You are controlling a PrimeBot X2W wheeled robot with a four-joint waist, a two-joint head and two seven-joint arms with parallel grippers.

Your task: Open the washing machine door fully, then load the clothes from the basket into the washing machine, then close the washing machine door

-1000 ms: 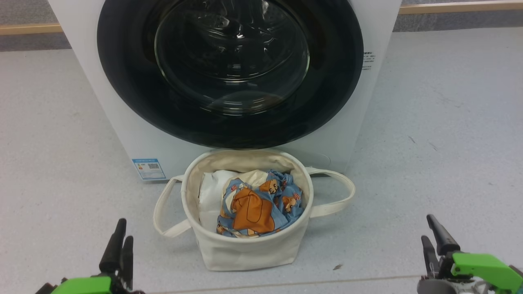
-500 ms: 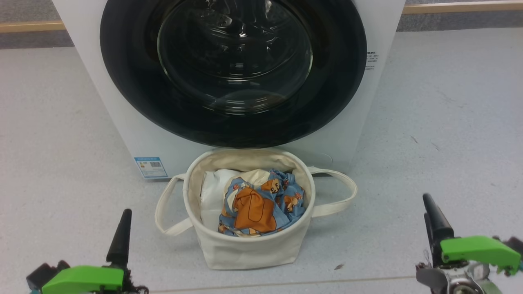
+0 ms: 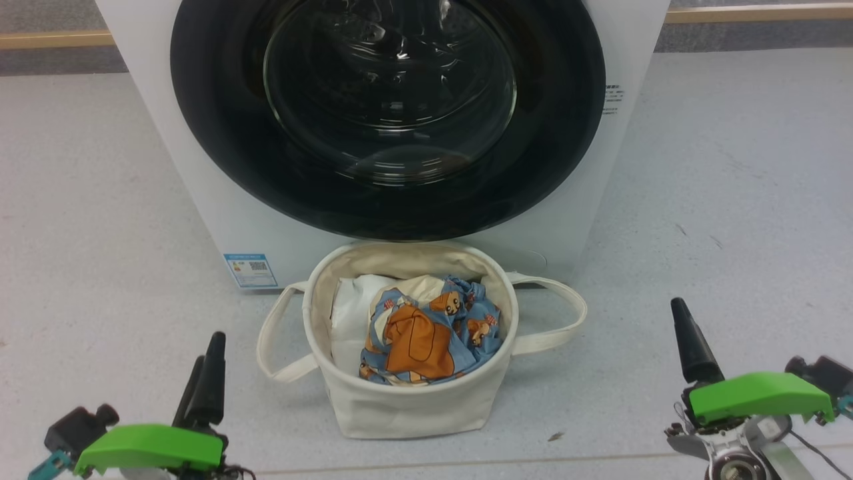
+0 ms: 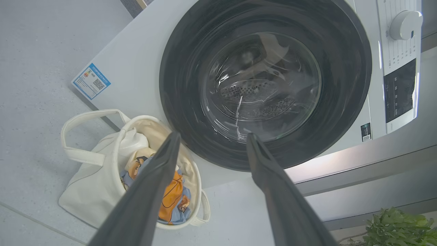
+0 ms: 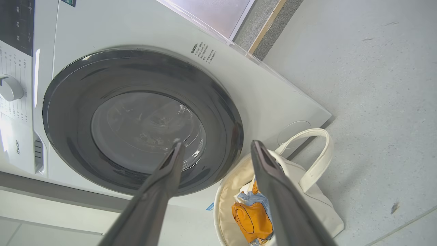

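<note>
The washing machine point(image 3: 193, 193) stands in front of me with the washing machine door point(image 3: 390, 93) lying flush against its white front, black rim all round the glass. Through the glass, in the left wrist view, I can make out the perforated steel drum point(image 4: 245, 90). Reflections stop me telling whether anything lies inside it.

The basket point(image 3: 406, 413) sits on the grey floor point(image 3: 733, 167) just below the door, close against the machine's front, to the right of the small blue label point(image 3: 251, 269). Its two looped handles point(image 3: 270, 347) hang out to either side. Inside it the clothes point(image 3: 426, 333) are bunched toward my right, blue bear print with the orange-brown patch facing up, not rising above the rim. A plain white bundle point(image 3: 346, 320) is packed in beside them on my left, touching them.

Both arms hang low at the near corners of the head view, well apart from the basket. The left jaws stand wide apart, with the fingers point(image 4: 150, 191) framing the basket's rim and the door's lower edge and nothing between them. The right jaws are likewise spread wide and empty, their fingers point(image 5: 276, 191) framing the door and the basket.
</note>
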